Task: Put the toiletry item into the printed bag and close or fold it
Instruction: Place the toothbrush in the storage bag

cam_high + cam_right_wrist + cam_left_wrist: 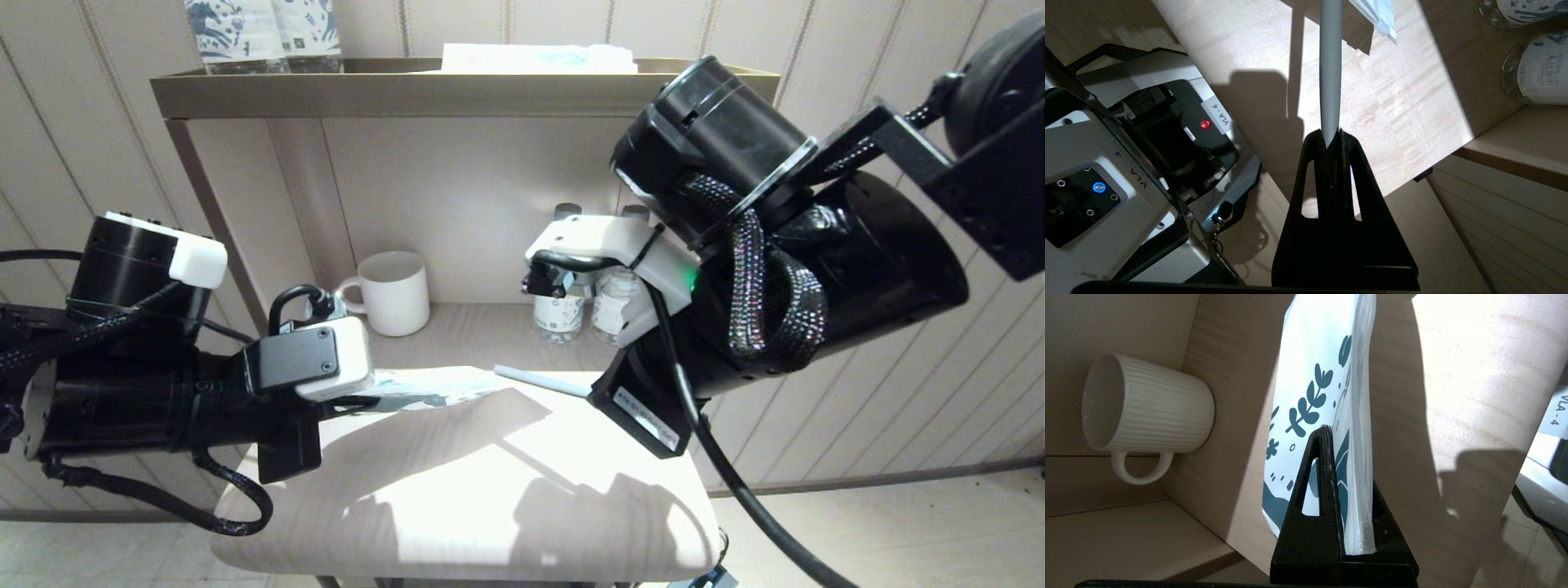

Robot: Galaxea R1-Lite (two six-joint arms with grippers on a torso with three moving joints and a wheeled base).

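Note:
My left gripper [1349,457] is shut on the printed bag [1318,375], a flat white pouch with dark blue leaves and flowers. It holds the bag [433,388] level above the pale table, reaching rightward from the left. My right gripper [1333,136] is shut on the toothbrush [1330,65] by the end of its pale grey handle. The handle [543,380] points left toward the bag's free end and stops just short of it. A corner of the bag [1378,16] lies close beside the handle. The bristle head is out of view.
A white ribbed mug [395,292] stands at the back of the lower shelf. Two small bottles [588,306] with printed labels stand behind my right wrist. The pale table top [490,490] lies below both grippers. More printed bottles [261,33] sit on the top shelf.

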